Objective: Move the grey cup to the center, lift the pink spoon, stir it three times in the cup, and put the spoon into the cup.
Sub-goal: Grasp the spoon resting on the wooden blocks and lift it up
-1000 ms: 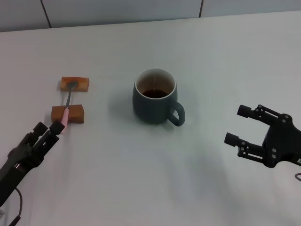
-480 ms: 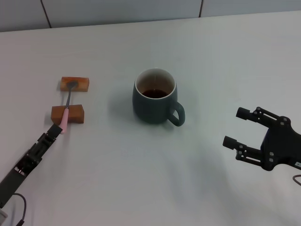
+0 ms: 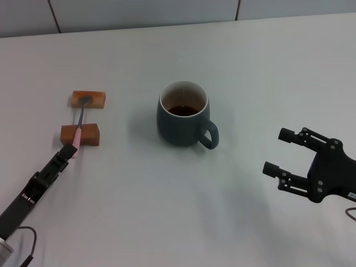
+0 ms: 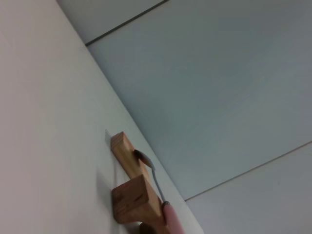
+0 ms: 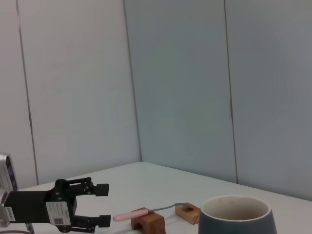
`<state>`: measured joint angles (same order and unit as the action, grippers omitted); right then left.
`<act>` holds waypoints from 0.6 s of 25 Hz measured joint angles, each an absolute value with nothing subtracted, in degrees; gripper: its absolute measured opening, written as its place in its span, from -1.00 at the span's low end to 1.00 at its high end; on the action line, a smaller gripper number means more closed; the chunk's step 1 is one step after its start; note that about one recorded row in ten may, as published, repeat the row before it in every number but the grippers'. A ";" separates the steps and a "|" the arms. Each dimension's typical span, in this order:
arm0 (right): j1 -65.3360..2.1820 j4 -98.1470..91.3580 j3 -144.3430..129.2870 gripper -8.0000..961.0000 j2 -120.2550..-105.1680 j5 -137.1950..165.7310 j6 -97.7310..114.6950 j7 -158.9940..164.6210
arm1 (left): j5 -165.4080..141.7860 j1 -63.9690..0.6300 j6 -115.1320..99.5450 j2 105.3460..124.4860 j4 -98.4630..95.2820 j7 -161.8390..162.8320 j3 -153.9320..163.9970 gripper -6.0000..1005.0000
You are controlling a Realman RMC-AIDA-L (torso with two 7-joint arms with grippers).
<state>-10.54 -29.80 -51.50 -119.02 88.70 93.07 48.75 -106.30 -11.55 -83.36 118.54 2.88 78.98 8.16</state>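
The grey cup (image 3: 182, 114) stands upright mid-table with its handle toward my right side and dark liquid inside; it also shows in the right wrist view (image 5: 236, 217). The pink spoon (image 3: 80, 125) lies across two wooden blocks at the left, its bowl on the far block and its pink handle (image 4: 171, 219) over the near one. My left gripper (image 3: 69, 152) is low at the end of the handle. The right wrist view shows the left gripper (image 5: 103, 204) open, with the handle tip by its lower finger. My right gripper (image 3: 276, 150) is open and empty, right of the cup.
The far wooden block (image 3: 88, 99) and the near wooden block (image 3: 80, 134) hold the spoon up off the white table (image 3: 167, 211). A grey panelled wall runs along the table's back edge.
My left gripper has rolled to an edge-on pose and sunk slightly at the end of the spoon handle. The right gripper has stayed in place. Cup and spoon have not moved.
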 joint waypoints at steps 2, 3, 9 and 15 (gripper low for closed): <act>-10.56 -29.78 -51.53 0.64 -119.01 88.70 93.07 48.71 | -106.32 -11.60 -83.12 118.52 2.87 79.50 8.17 0.70; -10.55 -29.76 -51.52 0.64 -119.00 88.70 93.07 48.70 | -106.33 -11.65 -83.01 118.52 2.87 79.80 8.16 0.70; -10.41 -29.70 -51.50 0.64 -119.00 88.69 93.07 48.68 | -106.36 -12.14 -82.17 118.57 2.97 81.44 7.93 0.70; -10.56 -29.30 -51.50 0.64 -119.00 88.69 92.97 48.69 | -106.18 -12.71 -80.87 118.56 3.45 83.08 7.82 0.70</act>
